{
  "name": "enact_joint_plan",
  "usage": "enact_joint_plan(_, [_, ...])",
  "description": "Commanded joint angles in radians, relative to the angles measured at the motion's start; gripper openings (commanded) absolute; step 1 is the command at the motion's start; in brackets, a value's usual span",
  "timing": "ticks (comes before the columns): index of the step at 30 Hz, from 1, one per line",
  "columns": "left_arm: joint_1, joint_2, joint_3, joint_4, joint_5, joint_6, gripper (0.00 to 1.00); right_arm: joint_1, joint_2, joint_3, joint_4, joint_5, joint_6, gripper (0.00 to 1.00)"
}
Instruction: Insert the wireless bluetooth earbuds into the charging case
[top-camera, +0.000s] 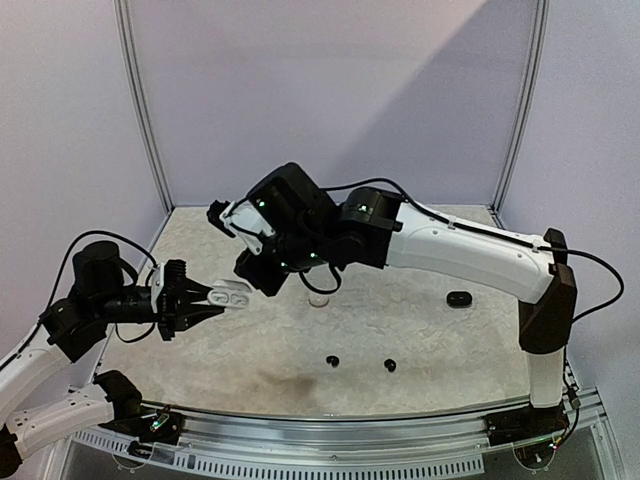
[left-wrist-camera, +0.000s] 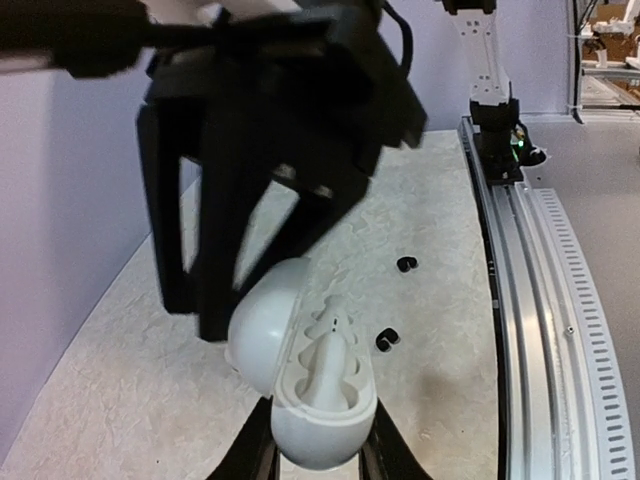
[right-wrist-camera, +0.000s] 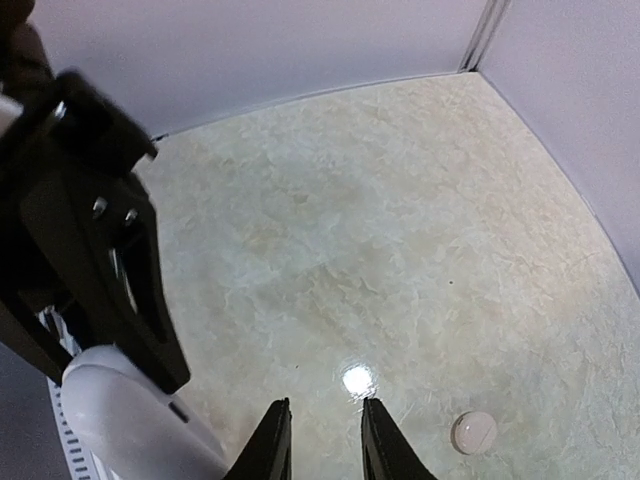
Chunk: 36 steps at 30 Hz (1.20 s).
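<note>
Nearest the left wrist camera sits the white charging case (left-wrist-camera: 318, 405), lid swung open toward 10 o'clock, pinched at its lower shell between the two dark fingers (left-wrist-camera: 252, 452) of the left gripper (top-camera: 208, 299), which is closed tight on it and holds it above the table (top-camera: 430, 340). What looks like a white earbud (left-wrist-camera: 328, 368) rests in the case's moulded well, stem pointing toward 12 o'clock. Just above the open lid hangs the right gripper (right-wrist-camera: 325, 410); in its own wrist view its fingers stand a narrow gap apart, with bare tabletop showing between them and nothing held. In the overhead view the case is at the left of the table, about 9 o'clock from the table's middle, with the right arm reaching across from 3 o'clock to meet it. Two black earbuds (top-camera: 332, 361) (top-camera: 390, 365) lie loose on the table at roughly 4 o'clock from the held case, well apart from it and near each other. A closed black case (top-camera: 459, 298) lies at 3 o'clock, far across the table. A small pale round disc (top-camera: 320, 300) lies on the surface under the right arm's wrist.
</note>
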Motion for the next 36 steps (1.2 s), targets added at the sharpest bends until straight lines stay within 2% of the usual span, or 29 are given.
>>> enact_joint_plan(1, [-0.014,0.006,0.005,0.051,-0.043,-0.039,0.00,0.046,0.009,-0.023,-0.060,-0.065,-0.074,0.25])
enact_joint_plan(7, [-0.013,0.027,-0.007,0.071,-0.087,-0.093,0.00,0.048,-0.104,-0.150,0.000,-0.030,-0.084,0.23])
enact_joint_plan(10, [-0.013,0.032,-0.006,0.081,-0.082,-0.118,0.00,0.039,-0.129,-0.160,-0.030,0.013,-0.102,0.29])
enact_joint_plan(11, [-0.013,0.033,-0.005,0.085,-0.073,-0.131,0.00,0.024,-0.137,-0.164,-0.043,0.002,-0.102,0.34])
enact_joint_plan(13, [-0.012,0.033,-0.005,0.102,-0.042,-0.174,0.00,-0.023,-0.157,-0.196,-0.052,-0.104,-0.083,0.53])
enact_joint_plan(15, [-0.011,0.034,-0.009,0.136,0.016,-0.225,0.00,-0.059,-0.192,-0.252,-0.015,-0.212,-0.062,0.79])
enact_joint_plan(16, [-0.012,0.034,-0.014,0.156,0.048,-0.254,0.00,-0.060,-0.210,-0.279,0.009,-0.239,-0.070,0.85])
enact_joint_plan(19, [-0.011,0.041,-0.028,0.221,0.094,-0.333,0.00,-0.060,-0.244,-0.334,0.086,-0.362,-0.155,0.86])
enact_joint_plan(22, [-0.011,0.056,-0.029,0.231,0.104,-0.333,0.00,-0.060,-0.231,-0.320,0.107,-0.423,-0.219,0.83])
enact_joint_plan(26, [-0.012,0.092,-0.028,0.305,0.096,-0.346,0.00,-0.060,-0.160,-0.236,0.115,-0.460,-0.236,0.73])
enact_joint_plan(27, [-0.013,0.103,-0.031,0.326,0.095,-0.358,0.00,-0.059,-0.146,-0.216,0.111,-0.465,-0.241,0.67])
enact_joint_plan(30, [-0.014,0.132,-0.029,0.369,0.095,-0.378,0.00,-0.062,-0.111,-0.189,0.096,-0.462,-0.258,0.40])
enact_joint_plan(36, [-0.014,0.184,-0.017,0.433,0.102,-0.403,0.00,-0.082,-0.098,-0.179,0.079,-0.465,-0.262,0.16])
